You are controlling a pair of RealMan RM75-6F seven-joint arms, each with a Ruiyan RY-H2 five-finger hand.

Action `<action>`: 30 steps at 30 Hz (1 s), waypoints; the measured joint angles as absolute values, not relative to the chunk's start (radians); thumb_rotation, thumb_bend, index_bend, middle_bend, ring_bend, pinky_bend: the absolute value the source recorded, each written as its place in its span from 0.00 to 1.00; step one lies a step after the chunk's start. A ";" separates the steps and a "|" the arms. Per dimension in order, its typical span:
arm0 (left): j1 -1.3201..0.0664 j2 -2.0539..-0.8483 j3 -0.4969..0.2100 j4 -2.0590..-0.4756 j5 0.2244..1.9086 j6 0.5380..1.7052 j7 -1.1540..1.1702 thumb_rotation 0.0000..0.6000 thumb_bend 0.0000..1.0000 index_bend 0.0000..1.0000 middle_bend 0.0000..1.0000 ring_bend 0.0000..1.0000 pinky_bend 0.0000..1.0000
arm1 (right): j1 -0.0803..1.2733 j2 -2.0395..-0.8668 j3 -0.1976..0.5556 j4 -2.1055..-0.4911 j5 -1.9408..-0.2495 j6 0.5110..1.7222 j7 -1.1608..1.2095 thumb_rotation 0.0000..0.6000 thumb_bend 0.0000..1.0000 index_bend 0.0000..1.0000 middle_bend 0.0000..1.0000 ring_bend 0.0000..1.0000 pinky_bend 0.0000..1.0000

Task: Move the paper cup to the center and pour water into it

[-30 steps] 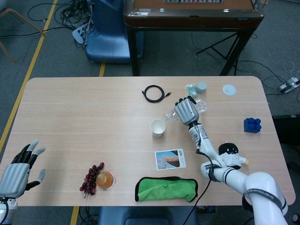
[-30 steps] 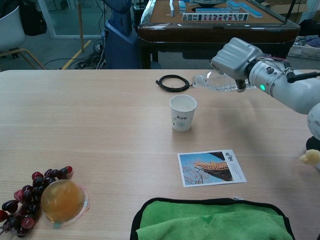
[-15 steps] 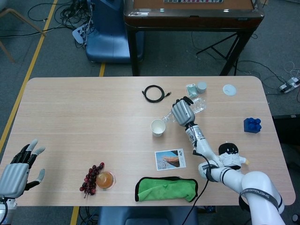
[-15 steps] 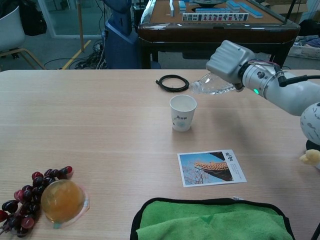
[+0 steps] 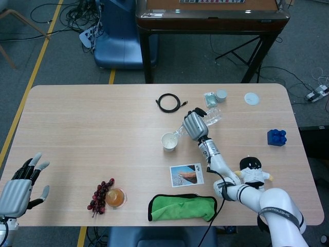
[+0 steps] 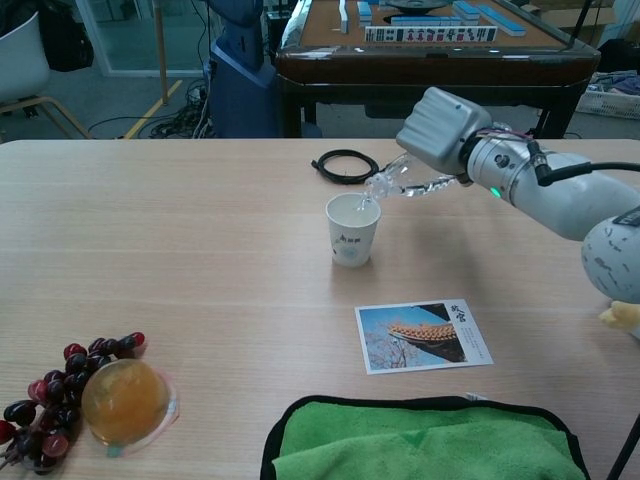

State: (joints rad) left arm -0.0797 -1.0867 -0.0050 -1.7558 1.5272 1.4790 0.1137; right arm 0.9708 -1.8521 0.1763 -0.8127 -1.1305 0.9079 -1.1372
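Observation:
A white paper cup (image 5: 169,141) (image 6: 352,229) stands upright near the middle of the table. My right hand (image 5: 194,125) (image 6: 437,129) grips a clear plastic bottle (image 6: 405,183) (image 5: 212,116), tilted with its mouth down at the cup's rim. The bottle's neck touches or nearly touches the rim; I cannot tell which. My left hand (image 5: 19,187) hangs open at the table's front left corner, holding nothing, and shows only in the head view.
A black cable coil (image 5: 169,103), a bottle cap (image 5: 221,94) and a white lid (image 5: 251,98) lie at the back. A postcard (image 6: 423,336), a green cloth (image 6: 420,440), grapes (image 6: 40,395) with an orange jelly cup (image 6: 124,397), a blue block (image 5: 276,137) and a plush toy (image 5: 253,170) sit nearer.
My right hand has swung left with the bottle and tipped its mouth down to the cup. The cup has shifted slightly left. The left hand stays still.

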 measured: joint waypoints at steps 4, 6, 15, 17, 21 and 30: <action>-0.079 -1.086 -0.005 -1.757 1.530 1.480 0.114 1.00 0.38 0.19 0.00 0.00 0.17 | 0.972 -1.851 0.177 -0.824 -1.130 0.917 -1.153 1.00 0.14 0.65 0.63 0.56 0.58; -0.080 -1.087 -0.005 -1.756 1.529 1.479 0.115 1.00 0.38 0.19 0.00 0.00 0.17 | 0.971 -1.846 0.176 -0.833 -1.129 0.920 -1.162 1.00 0.14 0.65 0.63 0.56 0.58; -0.081 -1.090 -0.005 -1.754 1.528 1.474 0.120 1.00 0.38 0.19 0.00 0.00 0.17 | 0.973 -1.816 0.178 -0.885 -1.128 0.943 -1.212 1.00 0.14 0.65 0.63 0.56 0.58; -0.081 -1.091 -0.005 -1.754 1.527 1.473 0.121 1.00 0.38 0.19 0.00 0.00 0.17 | 0.974 -1.807 0.177 -0.900 -1.126 0.949 -1.227 1.00 0.14 0.65 0.63 0.56 0.58; -0.081 -1.091 -0.005 -1.754 1.528 1.473 0.121 1.00 0.38 0.19 0.00 0.00 0.17 | 0.973 -1.796 0.176 -0.917 -1.120 0.953 -1.244 1.00 0.14 0.65 0.63 0.56 0.58; -0.082 -1.090 -0.005 -1.753 1.526 1.471 0.119 1.00 0.38 0.19 0.00 0.00 0.17 | 0.976 -1.794 0.172 -0.923 -1.108 0.957 -1.265 1.00 0.14 0.65 0.63 0.56 0.58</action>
State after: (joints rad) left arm -0.0823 -1.0904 -0.0046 -1.7533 1.5262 1.4706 0.1189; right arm 0.9757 -1.7940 0.1722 -0.9225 -1.1083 0.9569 -1.2647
